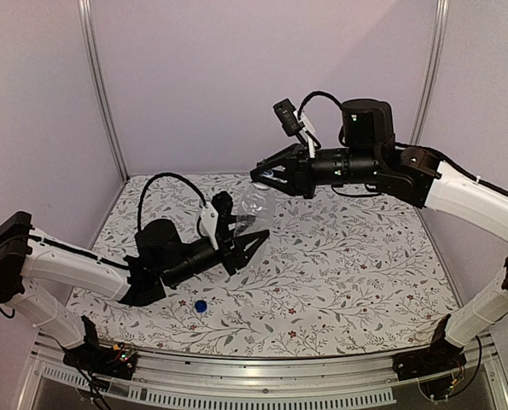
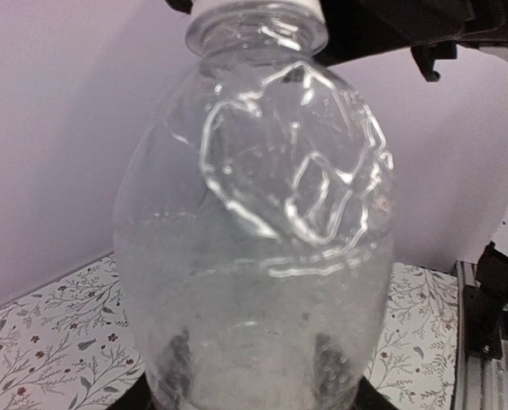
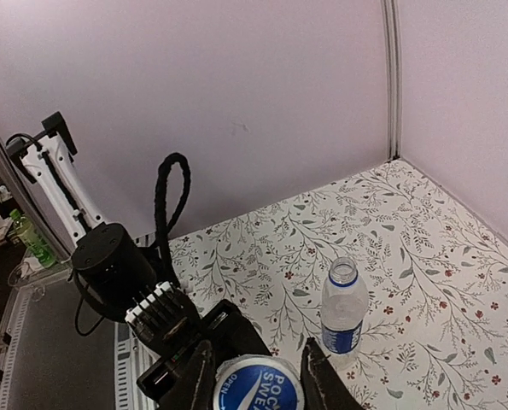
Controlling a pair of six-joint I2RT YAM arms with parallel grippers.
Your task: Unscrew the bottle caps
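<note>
Table (image 1: 364, 273): flowered cloth, both arms meeting above its middle. Step in hand, as I read it, is the second cap, since one bottle already stands open. Plain bottle (image 1: 256, 207) is lifted off the table, neck pointing to about 1 o'clock in the top view. Its wall is creased and dented in the left wrist view, so I judge it soft. Labelled bottle (image 3: 341, 307) stands upright on the cloth with a bare neck, well apart from the work and at about 1 o'clock from the cap in the right wrist view. I cannot find it in the top view. Left gripper (image 1: 250, 235) comes in from 8 o'clock and is clamped on the plain bottle's lower body; its fingers show dark through the plastic. Right gripper (image 1: 266, 176) comes in from 3 o'clock, fingers drawn together on the white cap (image 3: 258, 391), one on each side of its rim, with the blue printed top facing the wrist camera. The cap sits on the neck; I see no gap under it in the left wrist view. Next move, my call: turn the right wrist to loosen it while the left holds the bottle from spinning. Squeezing harder may only crush the wall. Blue cap (image 1: 201, 306) lies loose on the cloth at 7 o'clock from the left gripper, near the front edge.
</note>
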